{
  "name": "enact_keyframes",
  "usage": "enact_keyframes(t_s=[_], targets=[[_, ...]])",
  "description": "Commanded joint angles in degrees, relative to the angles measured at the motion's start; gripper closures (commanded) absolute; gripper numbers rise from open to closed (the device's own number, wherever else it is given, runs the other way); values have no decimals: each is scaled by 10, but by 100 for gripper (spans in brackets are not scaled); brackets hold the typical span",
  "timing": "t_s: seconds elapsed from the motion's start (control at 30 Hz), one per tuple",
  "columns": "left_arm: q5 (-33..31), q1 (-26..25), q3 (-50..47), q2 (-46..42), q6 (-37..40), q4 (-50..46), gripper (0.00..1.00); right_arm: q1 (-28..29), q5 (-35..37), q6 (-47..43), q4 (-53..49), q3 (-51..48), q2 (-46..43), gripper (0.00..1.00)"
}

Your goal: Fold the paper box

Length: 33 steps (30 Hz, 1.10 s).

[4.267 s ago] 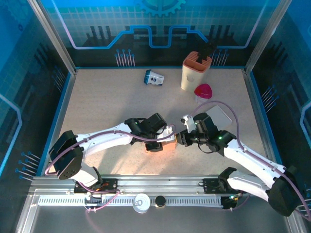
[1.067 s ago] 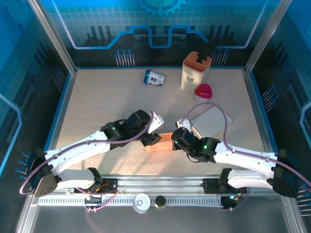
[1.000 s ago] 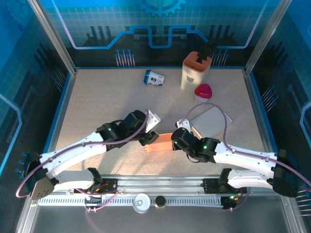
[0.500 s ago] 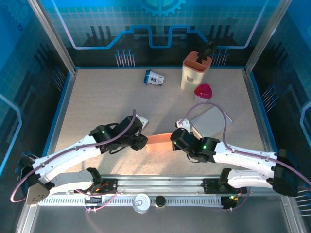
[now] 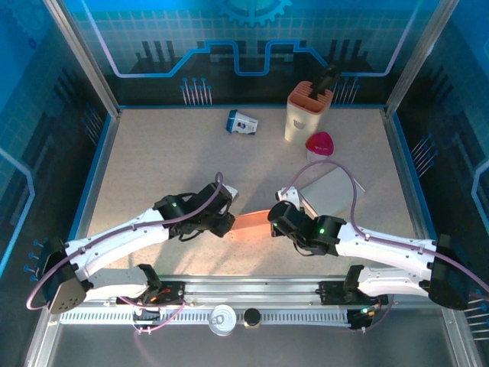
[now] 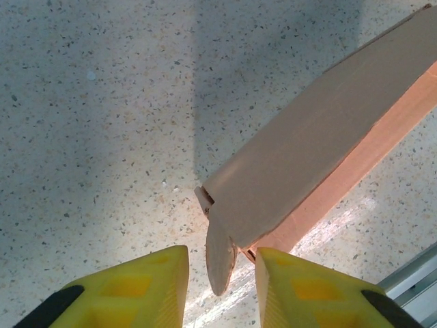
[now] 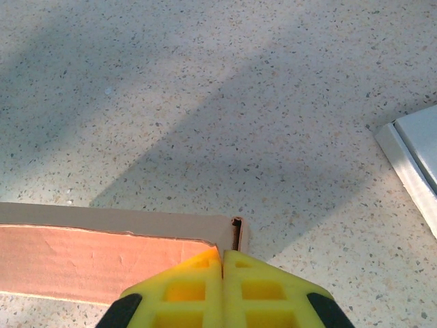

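My left gripper [image 6: 218, 258], jaws parted, straddles the paper box [image 6: 307, 154] at its end flap [image 6: 220, 242]; my right gripper [image 7: 222, 260] is clamped on the far end.

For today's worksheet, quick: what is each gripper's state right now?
Left gripper: open, fingers either side of the box flap.
Right gripper: shut at the box end; grip cannot be told.

I work in a robot lab cell: a speckled beige desk [image 5: 168, 168], aluminium frame posts [image 5: 80, 57] and blue circuit-patterned wall panels [image 5: 252, 46].
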Motion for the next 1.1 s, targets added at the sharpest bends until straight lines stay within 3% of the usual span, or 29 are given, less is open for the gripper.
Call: enact_keyframes(t_s=[0.0,0.27,0.63,1.07], targets=[[10,-4,-9,4,-13,8,71,9,16,13,-8,17,5,100],[12,-5,-11,19,-19,15,82,9,17,14,-6,13,7,100],[1,-6,-12,20,-35,17,86,8,18,16,-3,10,7,100],[33,-10,9,54,-115,19,98,11,11,28,10,7,15,100]])
